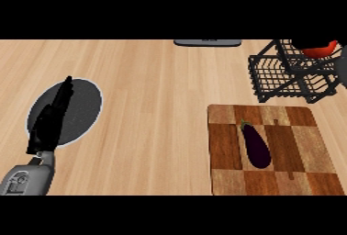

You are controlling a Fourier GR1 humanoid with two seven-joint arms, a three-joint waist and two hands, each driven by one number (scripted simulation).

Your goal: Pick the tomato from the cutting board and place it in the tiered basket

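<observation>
**Red in the basket: tomato looks delivered**

Red and round, the tomato (320,47) sits at the top right of the head view, inside the upper part of the black wire tiered basket (284,80). A dark shape just above it, cut off by the edge of the view, could be the right hand, but that cannot be told; nothing there shows clearly as fingers. The cutting board (271,151) no longer carries the tomato: only an eggplant (256,145) lies on it, lengthwise near the middle.

Judged from this, the pick and the carry are done, and the tomato is at or in the basket. What may be left is letting go and drawing back, if anything does hold it.

The left hand (51,117) rests over a dark round plate (85,98) at the left, fingers straight and together, holding nothing.

For room: the wooden worktop (156,92) is bare between plate and board, a wide lane. The basket stands close to the board's far edge and hard against the right edge of the view, so any withdrawal there has wire walls beside it. A grey object (207,42) lies at the far edge, well apart from everything.
</observation>
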